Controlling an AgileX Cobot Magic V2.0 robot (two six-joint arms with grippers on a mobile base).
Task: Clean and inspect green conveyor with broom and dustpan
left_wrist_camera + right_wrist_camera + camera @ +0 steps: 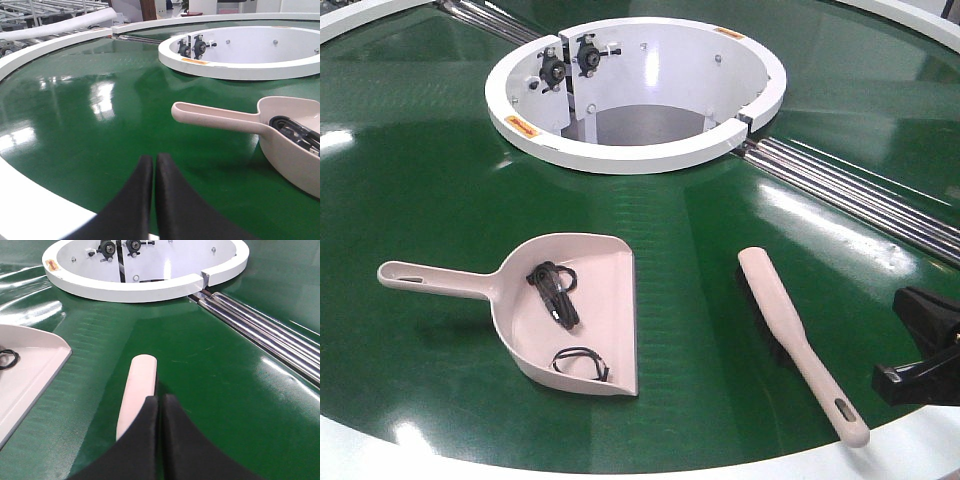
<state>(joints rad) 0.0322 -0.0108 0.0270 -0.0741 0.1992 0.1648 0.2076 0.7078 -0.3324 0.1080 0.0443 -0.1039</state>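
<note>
Beige-pink dustpan [575, 315] lies flat on the green conveyor [440, 200], toward the belt's near rim and left of centre. Its slotted handle [430, 278] points toward the left rim; its flat front edge faces right. Inside the scoop: two dark looped items [553, 292], one near the handle junction, one [582, 362] near the near corner. What they are cannot be told.

Broom [800, 340] lies on the belt to the right of the dustpan, apart from it, not touching. It runs diagonally, with the rounded head end toward the belt centre and the slotted handle end [847, 410] at the near white rim. Dark bristles show along its underside.

White ring-shaped centre opening [635, 90] sits beyond both tools, toward the far side. Two black fittings [570, 62] are mounted on its inner wall. Silver rollers [860, 195] run from the ring's right side out toward the right rim.

Left hand [152, 165]: black fingers pressed together, grasping nothing, over the belt at the near-left rim, short of the dustpan handle end [182, 111].

Right hand [160, 405]: fingers clenched together, nothing between them, raised well above the belt to the right of the broom [137, 390], not touching it. In the front view it shows only partly at the right edge [925, 345].
</note>
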